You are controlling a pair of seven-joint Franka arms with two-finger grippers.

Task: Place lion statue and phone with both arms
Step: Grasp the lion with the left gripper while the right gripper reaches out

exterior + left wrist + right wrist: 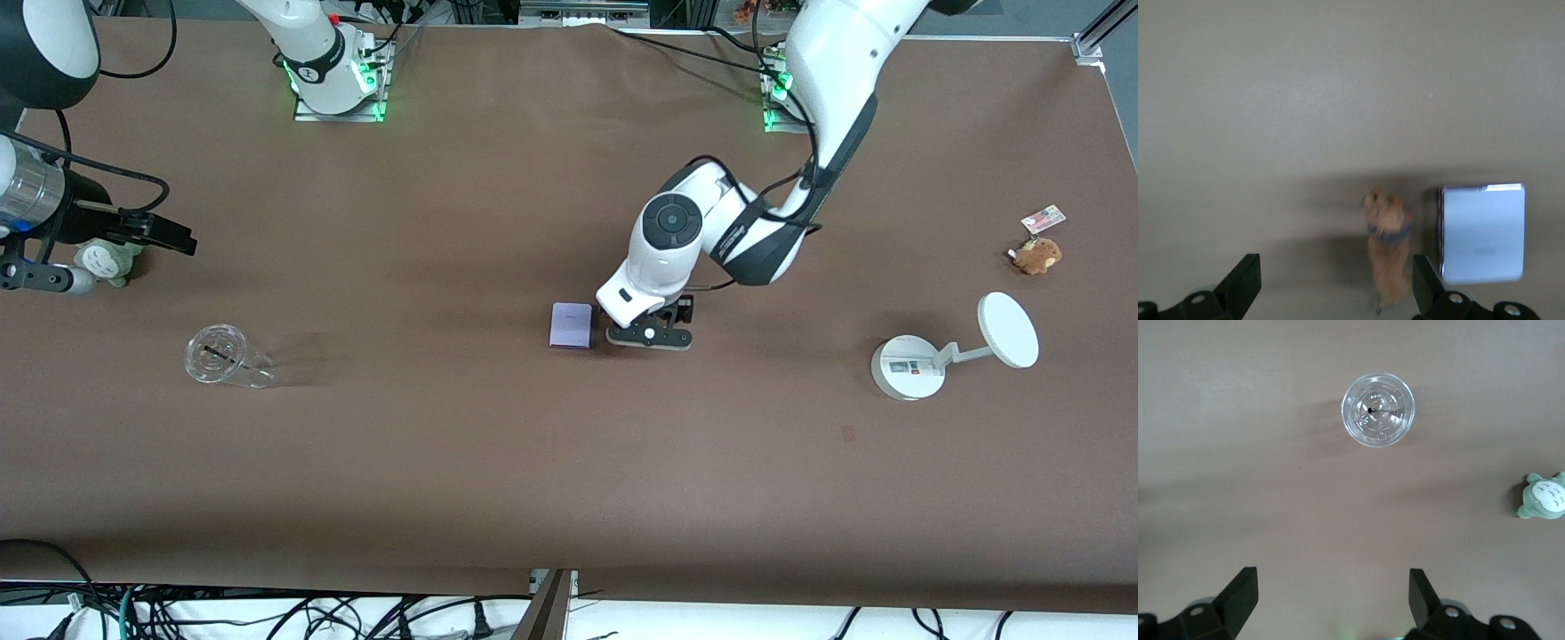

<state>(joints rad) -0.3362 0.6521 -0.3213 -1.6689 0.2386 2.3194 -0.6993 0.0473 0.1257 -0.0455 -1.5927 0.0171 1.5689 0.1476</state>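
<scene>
Lion statue (pixel 1387 257) lies mid-bench beside phone (pixel 571 325), between wide-open, empty jaws of left gripper (pixel 1335 283), long axis square to line from jaw to jaw. Right gripper (pixel 1331 600) waits open over clear cup (pixel 1378 410).

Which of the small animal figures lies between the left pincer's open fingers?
The lion statue, slender and orange-brown, beside the phone under the left pincer. The brown plush and grey-green plush sit apart at the table's ends.
</scene>
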